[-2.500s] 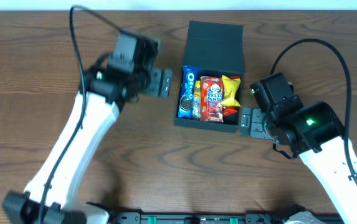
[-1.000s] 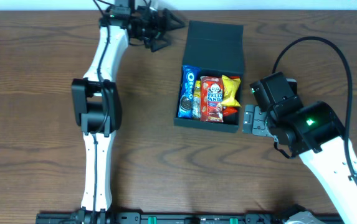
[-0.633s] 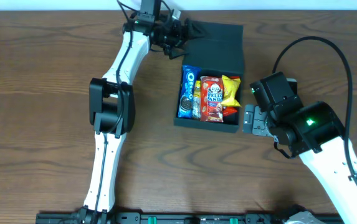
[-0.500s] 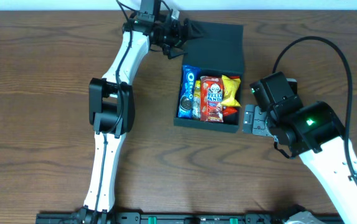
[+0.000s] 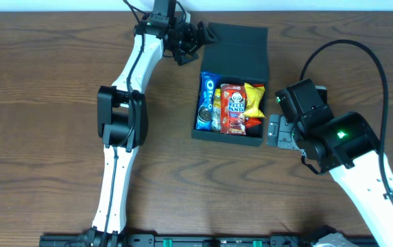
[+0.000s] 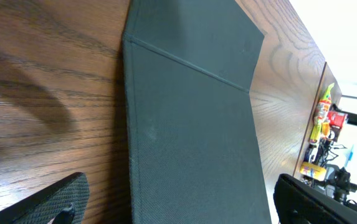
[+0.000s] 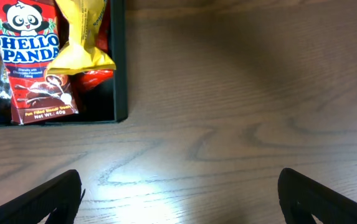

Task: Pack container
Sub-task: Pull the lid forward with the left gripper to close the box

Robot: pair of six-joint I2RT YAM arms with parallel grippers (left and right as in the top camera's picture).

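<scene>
since the earliest overhead picture the left arm has swung from the middle left of the frame up to the top, and its left gripper (image 5: 195, 38) now sits just beside the upper-left corner of the open lid. the right arm has kept its place.

overhead: the matte dark teal-black rectangular cardboard container (image 5: 241, 49) lies just right of centre on the dark brown wooden table (image 5: 45, 103), flap folded back toward the top of the frame. inside it are a blue oreo packet (image 5: 207, 100), a red hello panda packet (image 5: 232, 108) and a yellow crinkled snack packet (image 5: 254, 99). the right gripper (image 5: 273, 130) waits just beside the box's lower-right corner.

left wrist: the container's flap (image 6: 190, 124) fills the middle of the frame. the left gripper (image 6: 178, 196) is spread wide with nothing in it, one finger at the lower left and the other at the lower right.

right wrist: the right gripper (image 7: 181, 199) is also spread wide and holds nothing. bare wood lies between its fingers, and the container's wall (image 7: 121, 62) and the panda packet (image 7: 32, 56) show at the upper left.

closing the flap looks like the step left. the fingers may skate over the smooth card, or shove the unbraced box down-frame. the yellow packet (image 7: 81, 37) seems to bulge, so it could get pinched under the lid.
</scene>
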